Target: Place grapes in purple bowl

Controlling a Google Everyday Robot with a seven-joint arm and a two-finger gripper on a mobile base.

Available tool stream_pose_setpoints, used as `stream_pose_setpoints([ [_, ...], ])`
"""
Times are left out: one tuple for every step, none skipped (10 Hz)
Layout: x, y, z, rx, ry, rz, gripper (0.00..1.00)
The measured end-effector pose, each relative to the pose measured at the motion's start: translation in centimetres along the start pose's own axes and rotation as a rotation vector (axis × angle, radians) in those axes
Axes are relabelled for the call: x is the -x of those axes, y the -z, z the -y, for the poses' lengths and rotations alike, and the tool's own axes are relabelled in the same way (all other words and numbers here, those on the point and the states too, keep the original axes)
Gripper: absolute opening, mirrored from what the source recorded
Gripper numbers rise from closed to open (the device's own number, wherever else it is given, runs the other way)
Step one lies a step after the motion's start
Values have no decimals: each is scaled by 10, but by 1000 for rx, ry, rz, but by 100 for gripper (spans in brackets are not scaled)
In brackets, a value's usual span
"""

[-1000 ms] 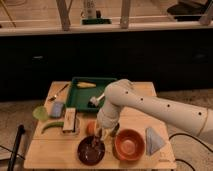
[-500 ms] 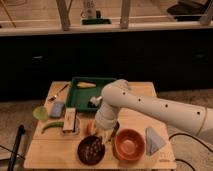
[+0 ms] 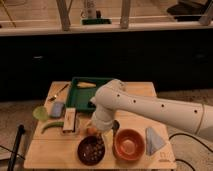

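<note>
Dark maroon and glossy, the purple bowl [image 3: 91, 149] sits at the front of the pale wooden worktop [image 3: 50, 155], and the grapes [image 3: 91, 148] now lie inside it as a reddish-brown cluster. A second ago the arm's lower end was down over that bowl; it has since drawn up and back a little, leaving the berries in plain view. By my reading the drop has been made, and the task looks all but finished (only the retreat remains).

The gripper [image 3: 101, 131] hangs just behind the purple bowl's far rim, beside a small round orange fruit [image 3: 92, 130]. Whether the jaws are spread or closed I cannot tell, since the white arm [image 3: 150, 107] covers them; nothing can be seen held in them.

The orange bowl [image 3: 130, 144] stands just right of the purple one, with a pale blue cloth [image 3: 154, 139] beyond it. A green tray [image 3: 80, 93] lies behind.
</note>
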Motion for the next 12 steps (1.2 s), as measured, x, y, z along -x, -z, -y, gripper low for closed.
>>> stream_pose_setpoints([
  [1,0,-1,1,-1,1,80],
  [1,0,-1,1,-1,1,80],
  [2,-1,-1,3,0,4,80],
  [3,-1,-1,3,1,6,80],
  [2,-2,-2,2,1,8,80],
  [2,-2,-2,1,2,10,80],
  [3,-2,-2,1,4,12,80],
  [3,-3,-2,1,6,14,80],
  [3,-3,-2,1,8,16,80],
  [3,-3,-1,1,11,18,80],
  [4,-3,-1,2,13,20,80],
  [4,-4,-1,3,14,21,80],
])
